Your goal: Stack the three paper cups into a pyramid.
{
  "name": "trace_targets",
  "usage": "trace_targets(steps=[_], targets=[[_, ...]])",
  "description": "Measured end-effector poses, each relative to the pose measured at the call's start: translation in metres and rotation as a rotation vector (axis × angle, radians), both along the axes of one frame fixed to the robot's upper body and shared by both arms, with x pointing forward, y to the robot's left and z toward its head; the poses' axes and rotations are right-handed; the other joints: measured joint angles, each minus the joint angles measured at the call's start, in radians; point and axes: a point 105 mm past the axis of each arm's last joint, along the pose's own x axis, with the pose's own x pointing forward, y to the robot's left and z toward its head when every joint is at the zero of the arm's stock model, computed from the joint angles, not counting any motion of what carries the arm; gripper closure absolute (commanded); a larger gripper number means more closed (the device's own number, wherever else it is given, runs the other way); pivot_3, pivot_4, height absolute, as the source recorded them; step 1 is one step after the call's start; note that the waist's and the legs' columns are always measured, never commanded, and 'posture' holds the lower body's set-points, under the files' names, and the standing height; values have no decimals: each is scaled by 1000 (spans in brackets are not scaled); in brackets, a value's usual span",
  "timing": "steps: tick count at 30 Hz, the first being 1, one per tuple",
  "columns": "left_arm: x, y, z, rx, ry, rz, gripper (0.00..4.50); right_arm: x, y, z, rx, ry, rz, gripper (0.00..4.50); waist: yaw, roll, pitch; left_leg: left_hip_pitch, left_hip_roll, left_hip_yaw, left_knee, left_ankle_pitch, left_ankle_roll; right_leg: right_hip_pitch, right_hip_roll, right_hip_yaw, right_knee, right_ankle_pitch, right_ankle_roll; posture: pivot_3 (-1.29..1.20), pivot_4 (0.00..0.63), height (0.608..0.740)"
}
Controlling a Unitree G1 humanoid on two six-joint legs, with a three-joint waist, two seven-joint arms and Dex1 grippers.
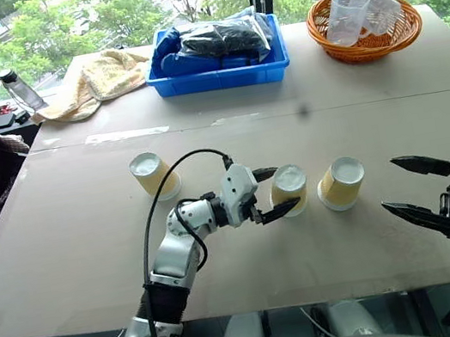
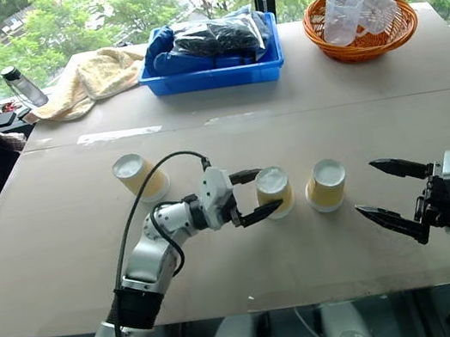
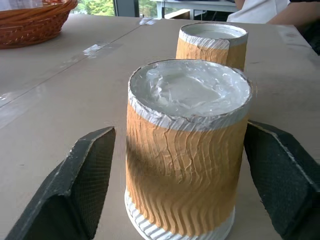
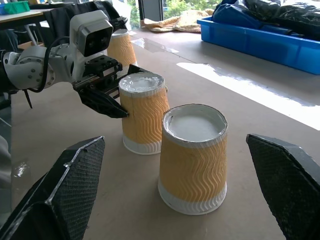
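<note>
blue bin [image 1: 221, 73] w/ dark bags, wicker basket [image 1: 369, 43] w/ clear cups, towel [image 1: 96, 78], bottle [image 1: 19, 89] at table's far edge.

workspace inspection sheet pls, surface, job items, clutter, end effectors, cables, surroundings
surface: tan table, a taped seam across it
job's things: three paper cups, all upside down, none stacked; left cup apart, middle cup and right cup close side by side
clutter: blue bin of dark bagged items, wicker basket holding clear plastic cups, yellow towel, bottle
grippers: left end effector straddles the middle cup, fingers not yet touching; right end effector open, clear of the right cup
cables: black cable looping over the left arm
surroundings: windows with trees behind; a person's arm past the table in the left wrist view
</note>
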Motion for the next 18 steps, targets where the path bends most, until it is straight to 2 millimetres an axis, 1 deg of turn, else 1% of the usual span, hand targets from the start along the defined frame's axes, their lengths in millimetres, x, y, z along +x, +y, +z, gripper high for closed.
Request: trace_targets(steps=[1,3,7,13,18], targets=[[0,0,0,1,0,-2,2141,0,0,0,1,0,-2,0,1,0,0,0,0,0,0,0,0,0,0,0,0,0,0,0,150,740],[-1,0,0,3,0,-11,2628,2,0,1,2,-3,-5,0,1,0,0,0,0,0,0,0,0,0,0,0,0,0,0,0,150,740],[0,-4,0,15,-7,-29,2679,4,1,4,2,-13,-7,0,3,0,0,0,0,0,0,0,0,0,0,0,0,0,0,0,150,740],[8,-15,0,14,-28,-35,2679,4,4,6,2,-12,-1,0,3,0,0,0,0,0,0,0,0,0,0,0,0,0,0,0,150,740],[11,-20,-1,3,-36,-32,2679,4,5,7,5,-15,-7,0,2,0,0,0,0,0,0,0,0,0,0,0,0,0,0,0,150,740]])
